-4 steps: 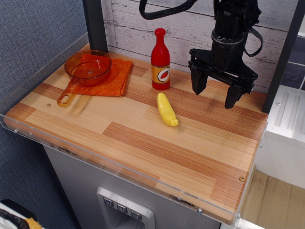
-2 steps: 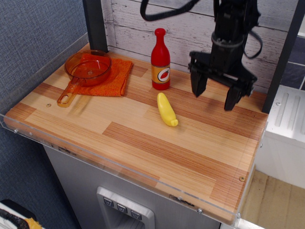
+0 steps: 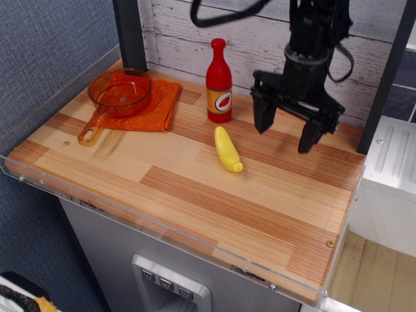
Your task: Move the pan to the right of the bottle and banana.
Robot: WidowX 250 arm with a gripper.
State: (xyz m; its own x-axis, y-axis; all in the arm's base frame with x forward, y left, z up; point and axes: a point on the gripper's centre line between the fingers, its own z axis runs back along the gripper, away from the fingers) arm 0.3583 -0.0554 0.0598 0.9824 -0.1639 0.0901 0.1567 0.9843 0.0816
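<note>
Shifted slightly toward the bottle (image 3: pixel 219 81) since the earlier frames, the black pincer (image 3: pixel 286 130) hangs above the back of the bench (image 3: pixel 195 195), its two fingers spread wide with nothing between them.

The red bottle stands upright near the rear wall. Just in front of it, apart from it, the yellow banana (image 3: pixel 227 149) lies flat on the wood. On the far side of the bottle from the pincer, the translucent orange pan (image 3: pixel 116 95) sits with its bowl on an orange woven cloth (image 3: pixel 153 105); its handle reaches off the cloth onto the bare bench, toward the front edge.

The bench is a striped top of light and reddish wood planks, edged with a clear plastic rim along its front and the side nearest the pan. Behind the bottle runs a wall of whitewashed boards (image 3: pixel 253 32), with a dark upright post (image 3: pixel 130 32) at the corner behind the pan. A grey cabinet (image 3: pixel 110 253) stands beneath the bench.
</note>
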